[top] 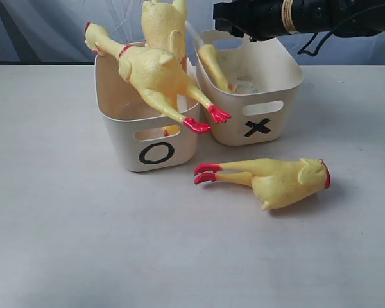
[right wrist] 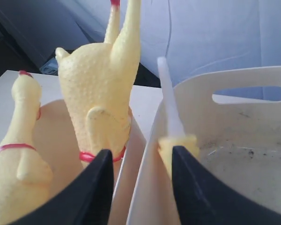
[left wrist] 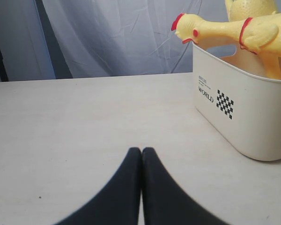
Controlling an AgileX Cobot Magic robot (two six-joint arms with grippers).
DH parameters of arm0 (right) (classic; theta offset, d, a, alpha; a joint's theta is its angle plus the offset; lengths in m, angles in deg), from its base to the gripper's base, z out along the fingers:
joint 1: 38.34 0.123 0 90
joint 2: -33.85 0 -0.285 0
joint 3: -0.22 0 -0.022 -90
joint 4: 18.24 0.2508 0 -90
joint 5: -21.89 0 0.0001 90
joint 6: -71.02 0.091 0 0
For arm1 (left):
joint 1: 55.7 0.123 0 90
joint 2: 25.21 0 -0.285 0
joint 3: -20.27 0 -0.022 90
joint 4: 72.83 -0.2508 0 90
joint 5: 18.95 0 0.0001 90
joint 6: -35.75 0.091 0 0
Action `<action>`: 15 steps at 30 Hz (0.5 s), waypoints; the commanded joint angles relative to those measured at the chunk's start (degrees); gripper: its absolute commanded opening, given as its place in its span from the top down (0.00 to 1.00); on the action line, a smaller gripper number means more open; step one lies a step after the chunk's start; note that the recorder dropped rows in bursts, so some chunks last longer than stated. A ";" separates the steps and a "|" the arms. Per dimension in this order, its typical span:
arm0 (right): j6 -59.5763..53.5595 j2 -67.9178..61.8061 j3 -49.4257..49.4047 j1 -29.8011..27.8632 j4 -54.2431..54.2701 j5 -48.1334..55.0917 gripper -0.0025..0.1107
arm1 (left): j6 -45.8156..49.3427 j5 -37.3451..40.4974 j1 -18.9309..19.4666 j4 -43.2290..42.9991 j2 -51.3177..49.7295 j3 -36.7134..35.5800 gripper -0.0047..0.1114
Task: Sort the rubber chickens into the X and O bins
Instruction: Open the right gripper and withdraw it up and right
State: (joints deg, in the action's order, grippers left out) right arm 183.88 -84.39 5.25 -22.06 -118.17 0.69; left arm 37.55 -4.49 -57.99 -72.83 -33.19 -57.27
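Small chicken (top: pixel 213 64) in X bin (top: pixel 279 93), upper right of frame; upended chicken (top: pixel 163 25) and sprawled chicken (top: pixel 154 74) in O bin (top: pixel 119 144) beside it; fourth chicken (top: pixel 276 181) lying on table (top: pixel 64 244), lower right. Right gripper (right wrist: pixel 141 152) jaws spread above X bin; left gripper (left wrist: pixel 141 151) jaws pressed together.

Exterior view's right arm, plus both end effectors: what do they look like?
The right arm is a matte black housing with a brass-coloured printed band and a black cable looping below. The left end effector and right end effector have smooth black tapered fingers.

Two chickens (top: pixel 155 74) block the O bin (top: pixel 119 128) mouth — the X bin (top: pixel 289 109) is open right of its small chicken (top: pixel 213 63).
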 commanded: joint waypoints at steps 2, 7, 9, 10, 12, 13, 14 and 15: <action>0.67 1.23 -0.28 -0.30 -0.02 0.98 0.63 | -0.23 -0.76 -0.17 0.00 0.19 0.32 0.96; 0.19 4.15 -0.28 -1.50 -0.02 -6.96 0.63 | -0.23 -0.76 -0.17 0.00 0.19 0.32 0.96; -2.52 5.41 -0.28 -3.64 -0.02 -14.52 0.63 | -0.23 -0.76 -0.17 0.00 0.19 0.32 0.96; -2.67 6.01 -0.28 -5.28 -0.02 -20.88 0.63 | -0.23 -0.76 -0.17 0.00 0.19 0.32 0.96; -3.65 7.07 -0.28 -8.50 -0.02 -31.33 0.63 | -0.23 -0.76 -0.17 0.00 0.19 0.32 0.96; -3.66 7.51 -0.28 -10.43 -0.02 -35.33 0.63 | -0.23 -0.76 -0.17 0.00 0.19 0.32 0.96; -3.66 7.75 -0.28 -11.84 -0.02 -37.42 0.63 | -0.23 -0.76 -0.17 0.00 0.19 0.32 0.96; -3.66 8.04 -0.28 -13.56 -0.02 -40.28 0.63 | -0.23 -0.76 -0.17 0.00 0.19 0.32 0.96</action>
State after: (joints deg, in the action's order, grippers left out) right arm 181.26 -77.74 5.15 -31.23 -118.21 -30.87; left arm 37.55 -4.49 -57.99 -72.83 -33.19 -57.27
